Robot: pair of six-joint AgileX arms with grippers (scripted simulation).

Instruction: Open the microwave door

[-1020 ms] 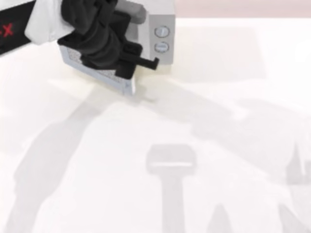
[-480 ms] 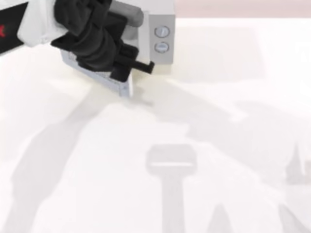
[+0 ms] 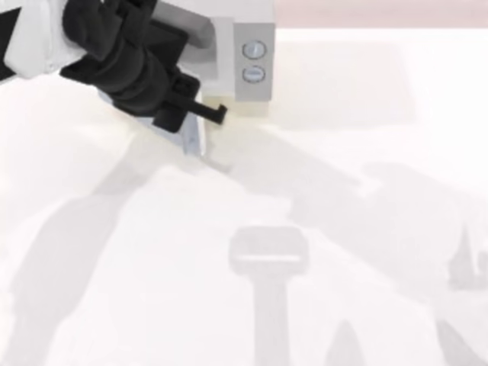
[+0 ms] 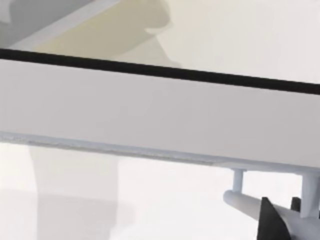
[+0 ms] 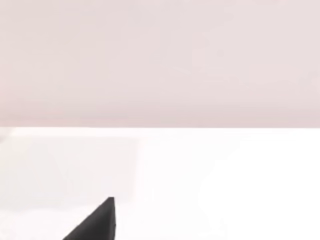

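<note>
1. The microwave (image 3: pixel 240 53) is seen at the far edge of the tabletop (image 3: pixel 366 229), toward the far-left corner, its two knobs (image 3: pixel 254 62) stacked on the narrow side panel.
2. The microwave door (image 3: pixel 191 137) is found swung partly out from the front, hinged on the side away from the knobs, its free edge angled toward the middle of the tabletop.
3. The left gripper (image 3: pixel 200 107) is placed at that free edge; in the left wrist view a dark fingertip is shown beside the door's bar handle (image 4: pixel 250 202) (whether the bar is actually clamped cannot be told).
4. The door is judged to be a stiff, light panel that will swing on its hinge rather than flex, so a pull along an arc is called for.
5. The bar handle is judged the right place for a hold: it stands off the panel on short posts, though its smooth round surface could slip.
6. The cavity is opened only partly, and nothing can be made out inside it.
7. The right gripper (image 5: pixel 95 222) is seen only as a dark tip in its own wrist view, parked off the top view; its fingers cannot be judged.
</note>
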